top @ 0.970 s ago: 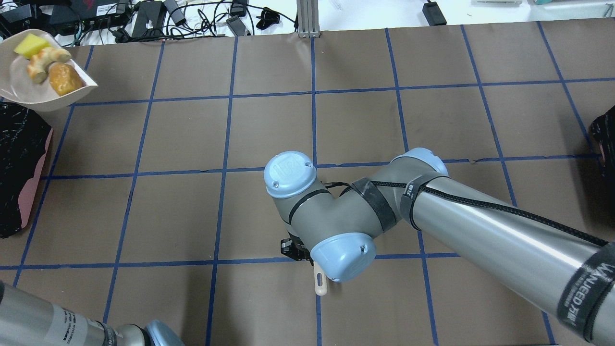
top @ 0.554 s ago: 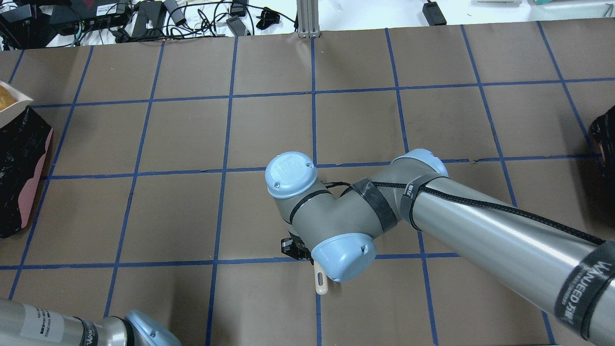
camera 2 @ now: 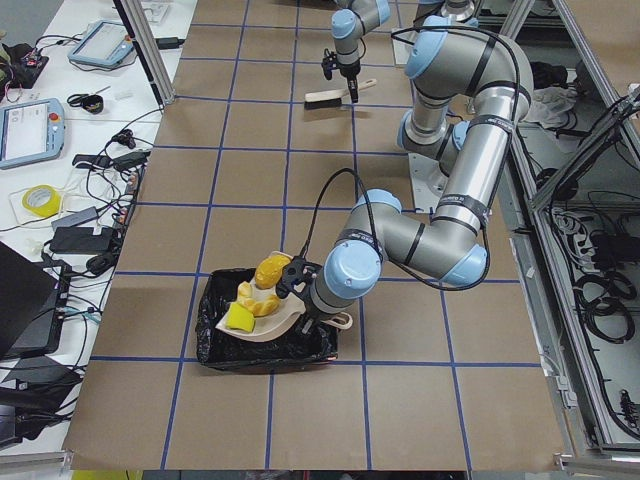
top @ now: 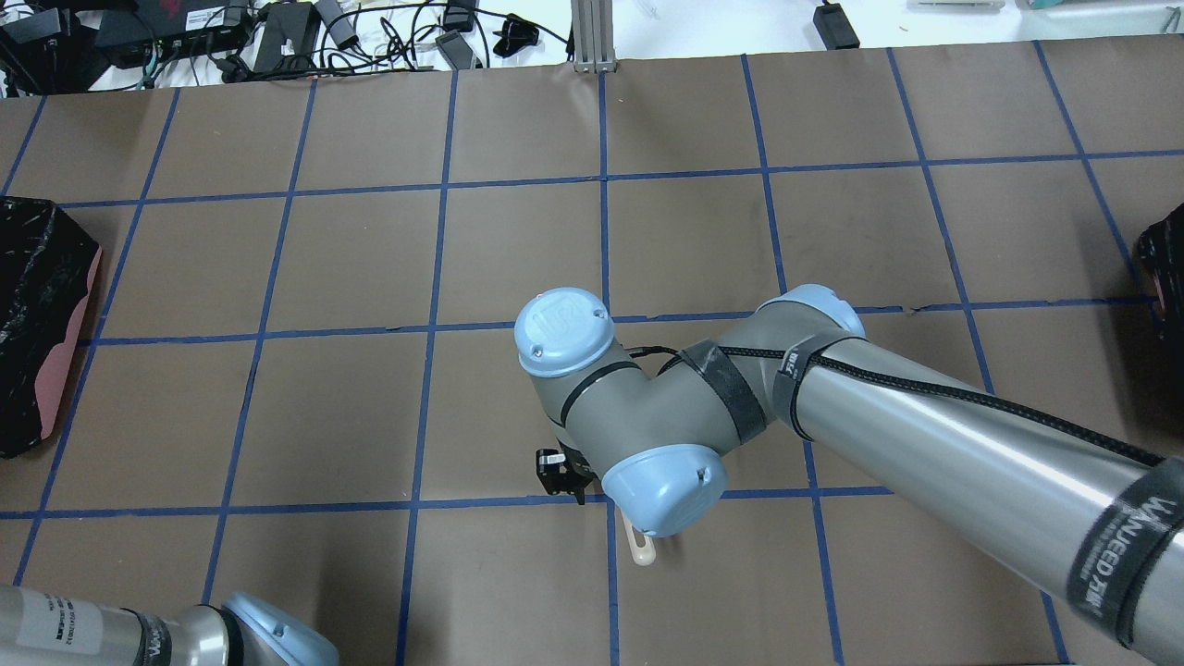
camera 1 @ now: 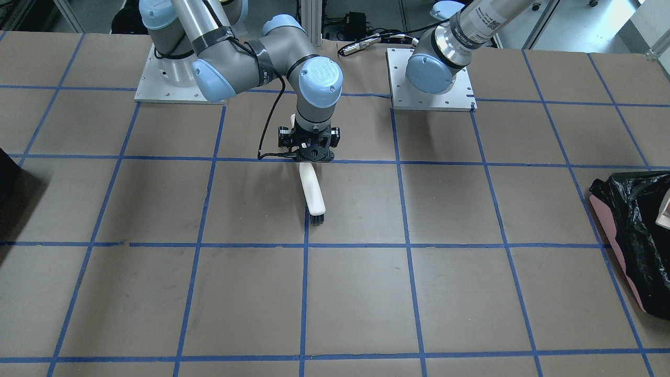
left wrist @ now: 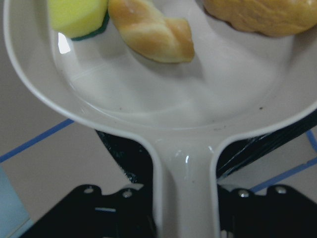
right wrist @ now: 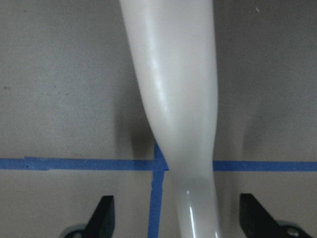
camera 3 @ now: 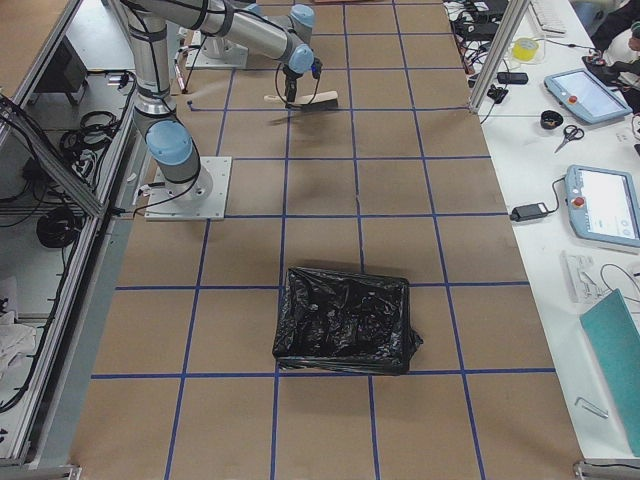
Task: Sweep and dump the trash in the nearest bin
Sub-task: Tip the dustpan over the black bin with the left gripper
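Note:
My left gripper [left wrist: 184,203] is shut on the handle of a cream dustpan [left wrist: 168,99]. The pan holds the trash: a yellow sponge wedge [left wrist: 79,17], a tan croissant piece [left wrist: 151,29] and an orange-brown lump [left wrist: 262,17]. In the exterior left view the dustpan [camera 2: 268,322] hangs over the black-lined bin [camera 2: 215,345]. The bin's pink side shows in the overhead view [top: 67,365]. My right gripper [camera 1: 309,157] stands over a white brush [camera 1: 312,191]. In the right wrist view its fingers [right wrist: 103,218] stand apart from the handle [right wrist: 173,99], so it is open.
A second plain dark bin [camera 3: 345,320] stands toward the table's right end and shows at the overhead view's right edge [top: 1165,250]. Brown paper with a blue tape grid covers the table. Cables and devices lie along the far edge [top: 277,37].
The dustpan with the trash has moved left out of the overhead view, toward the bin. The brush handle's end under my right wrist has shifted a little to the right.

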You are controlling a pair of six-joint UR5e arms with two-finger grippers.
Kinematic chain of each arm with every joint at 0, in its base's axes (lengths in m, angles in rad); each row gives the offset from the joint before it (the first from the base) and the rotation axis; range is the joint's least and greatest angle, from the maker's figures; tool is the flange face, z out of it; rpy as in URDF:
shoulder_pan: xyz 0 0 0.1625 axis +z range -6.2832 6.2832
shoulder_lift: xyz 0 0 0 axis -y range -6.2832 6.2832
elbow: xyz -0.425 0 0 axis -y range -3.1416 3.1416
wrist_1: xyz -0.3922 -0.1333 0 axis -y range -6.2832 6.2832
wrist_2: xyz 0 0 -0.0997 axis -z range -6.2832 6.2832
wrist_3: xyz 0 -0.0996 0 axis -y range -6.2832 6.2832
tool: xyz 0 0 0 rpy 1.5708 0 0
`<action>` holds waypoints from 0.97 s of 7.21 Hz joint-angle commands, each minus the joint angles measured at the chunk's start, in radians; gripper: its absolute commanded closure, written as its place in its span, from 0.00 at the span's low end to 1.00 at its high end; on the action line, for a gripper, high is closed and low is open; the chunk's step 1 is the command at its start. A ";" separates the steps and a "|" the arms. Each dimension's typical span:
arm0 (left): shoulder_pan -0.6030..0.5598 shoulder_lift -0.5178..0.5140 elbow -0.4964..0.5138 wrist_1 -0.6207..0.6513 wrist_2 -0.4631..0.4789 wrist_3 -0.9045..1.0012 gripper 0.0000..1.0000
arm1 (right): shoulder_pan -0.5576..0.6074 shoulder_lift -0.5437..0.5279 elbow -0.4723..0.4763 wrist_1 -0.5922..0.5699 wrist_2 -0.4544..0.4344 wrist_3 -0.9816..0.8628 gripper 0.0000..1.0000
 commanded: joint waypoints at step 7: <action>-0.151 -0.028 -0.005 0.274 0.358 0.188 1.00 | -0.084 -0.014 -0.242 0.027 0.016 -0.033 0.00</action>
